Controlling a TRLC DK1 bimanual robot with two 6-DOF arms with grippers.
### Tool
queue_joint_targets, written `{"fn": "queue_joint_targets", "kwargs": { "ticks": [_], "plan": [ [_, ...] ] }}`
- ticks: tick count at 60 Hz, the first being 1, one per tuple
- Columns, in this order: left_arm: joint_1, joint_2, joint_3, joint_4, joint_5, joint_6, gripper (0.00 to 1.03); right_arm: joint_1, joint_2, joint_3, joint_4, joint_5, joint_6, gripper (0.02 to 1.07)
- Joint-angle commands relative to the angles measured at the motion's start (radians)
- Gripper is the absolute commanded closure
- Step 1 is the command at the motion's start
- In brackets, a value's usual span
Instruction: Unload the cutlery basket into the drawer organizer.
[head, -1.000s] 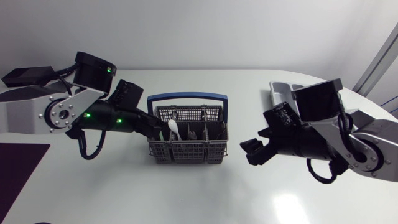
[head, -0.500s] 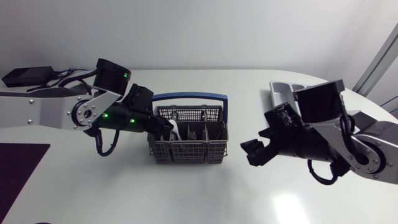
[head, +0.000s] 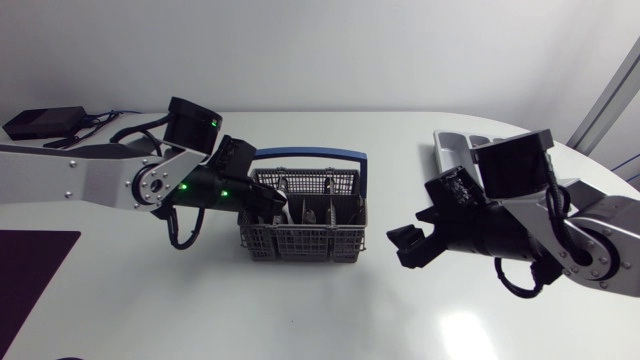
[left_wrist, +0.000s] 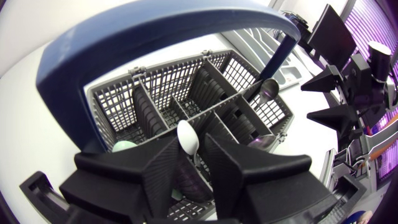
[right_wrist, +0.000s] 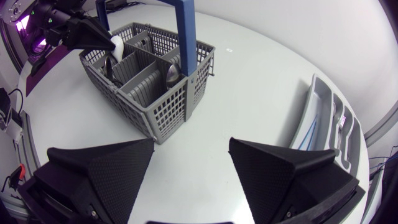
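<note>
Basket (head: 300, 232) sits mid-table, grey mesh with a blue handle (head: 300, 156) arching over it, and your left gripper (head: 268, 203) is down at its left end. Its fingers (left_wrist: 146, 177) are set narrow, one each side of the white spoon (left_wrist: 188, 135) standing bowl-up in that end compartment. They're close, but I can't call it a clamp, so treat the gripper as unclosed.

That spoon looks like plastic: light, stiff and smooth, likely to pivot or slip if you pinch the rounded bowl. Go lower, take the neck or the flat of the stem, and squeeze square. A metal spoon (left_wrist: 269, 88) leans in the far compartment; it's probably heavier and slicker, so the same advice applies. I'd guess the basket itself is light enough to drag along if a piece snags the mesh.

Now the obstacles. The handle runs over your lift path, so bring the spoon up beside it, not into it. The dividers (left_wrist: 214, 102) hem the stem in, so pull straight up first. Your right gripper (right_wrist: 191, 146) hangs wide open over bare table (head: 330, 310), between the basket and the organizer (head: 452, 150) and squarely on the route to that tray at the far right. The right arm also hides part of the organizer. A black box (head: 40, 122) at the far left corner and a dark mat (head: 30, 262) are well clear.
</note>
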Motion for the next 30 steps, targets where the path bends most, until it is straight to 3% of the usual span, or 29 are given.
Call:
{"fn": "queue_joint_targets", "kwargs": {
  "ticks": [1,17,30],
  "plan": [
    [-0.014,0.037,0.03,0.012,0.001,-0.026,0.8,-0.004,0.0,-0.028,0.01,-0.005,-0.013,0.18],
    [-0.023,0.025,0.013,0.036,0.001,-0.026,0.99,-0.001,-0.003,-0.036,0.011,-0.006,-0.018,0.18],
    [-0.062,-0.1,-0.065,0.073,0.001,-0.017,1.0,0.001,-0.012,-0.037,0.008,-0.005,-0.02,0.18]
  ]
}}
